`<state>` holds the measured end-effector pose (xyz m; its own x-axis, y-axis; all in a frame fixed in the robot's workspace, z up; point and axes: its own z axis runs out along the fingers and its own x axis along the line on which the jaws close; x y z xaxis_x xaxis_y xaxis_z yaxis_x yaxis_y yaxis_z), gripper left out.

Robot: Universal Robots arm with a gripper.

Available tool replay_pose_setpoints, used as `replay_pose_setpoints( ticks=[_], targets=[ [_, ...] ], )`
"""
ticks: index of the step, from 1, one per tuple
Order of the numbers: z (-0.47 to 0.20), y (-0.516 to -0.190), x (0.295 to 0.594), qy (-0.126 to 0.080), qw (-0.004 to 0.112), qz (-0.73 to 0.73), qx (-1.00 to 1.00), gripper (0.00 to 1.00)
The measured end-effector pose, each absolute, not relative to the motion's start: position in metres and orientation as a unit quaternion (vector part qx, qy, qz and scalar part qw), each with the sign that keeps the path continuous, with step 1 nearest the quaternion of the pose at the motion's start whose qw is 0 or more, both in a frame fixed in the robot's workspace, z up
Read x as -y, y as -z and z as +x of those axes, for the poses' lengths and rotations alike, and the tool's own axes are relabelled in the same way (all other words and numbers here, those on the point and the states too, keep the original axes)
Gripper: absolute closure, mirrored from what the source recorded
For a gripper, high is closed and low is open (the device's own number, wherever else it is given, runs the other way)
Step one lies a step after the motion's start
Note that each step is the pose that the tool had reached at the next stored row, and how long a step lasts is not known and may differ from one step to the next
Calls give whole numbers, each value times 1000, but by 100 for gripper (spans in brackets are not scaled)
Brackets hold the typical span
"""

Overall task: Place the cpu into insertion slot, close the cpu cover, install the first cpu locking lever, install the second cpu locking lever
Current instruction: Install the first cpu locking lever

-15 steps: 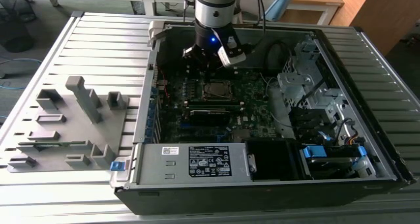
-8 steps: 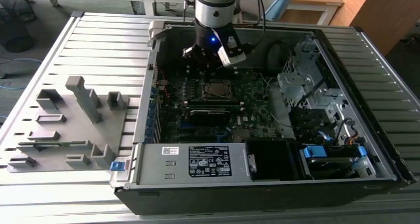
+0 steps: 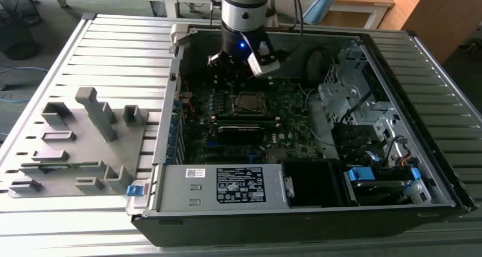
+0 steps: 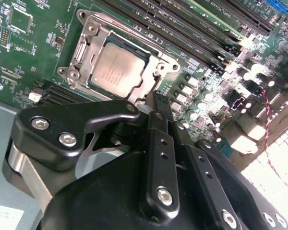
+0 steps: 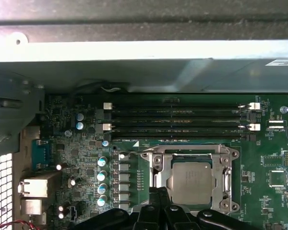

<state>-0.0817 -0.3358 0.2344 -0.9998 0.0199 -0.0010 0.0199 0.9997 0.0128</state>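
The cpu (image 4: 116, 71) lies flat in the insertion slot (image 5: 157, 162), its dull silver top facing up and squarely framed by the socket's metal rim. The cpu cover (image 5: 192, 156) is down over it, so that the chip's top shows through the cover's cut-out middle and the thin silvery frame runs along all four of its edges. Whether the locking levers beside the frame are latched cannot be told. The gripper (image 4: 159, 98) hangs just beside one edge of the socket, with its black fingers (image 4: 156, 143) drawn together, no gap between the tips and nothing seen gripped there; whether the tips touch the socket's rim cannot be told. In the exterior view the arm (image 3: 245, 8) comes straight down into the open computer case (image 3: 301, 223), with the gripper over the dark green motherboard (image 4: 33, 43) on the far side of the socket. Long narrow black memory slots (image 5: 177, 115) run side by side near the socket, and a row of small silver-topped capacitors (image 5: 102, 175) stands on the board near another of its sides. A grey power supply (image 3: 218, 186) fills the near part of the case. The case rests on a slatted metal table (image 3: 113, 48), and a grey fixture tray (image 3: 75, 144) lies on the exterior view's left.
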Motion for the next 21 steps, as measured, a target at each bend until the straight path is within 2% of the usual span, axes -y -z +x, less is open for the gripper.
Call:
replay_pose_setpoints(
  ticks=[21],
  targets=[
    [-96,-234,336,-6,2,10,-1000,90]
  ],
)
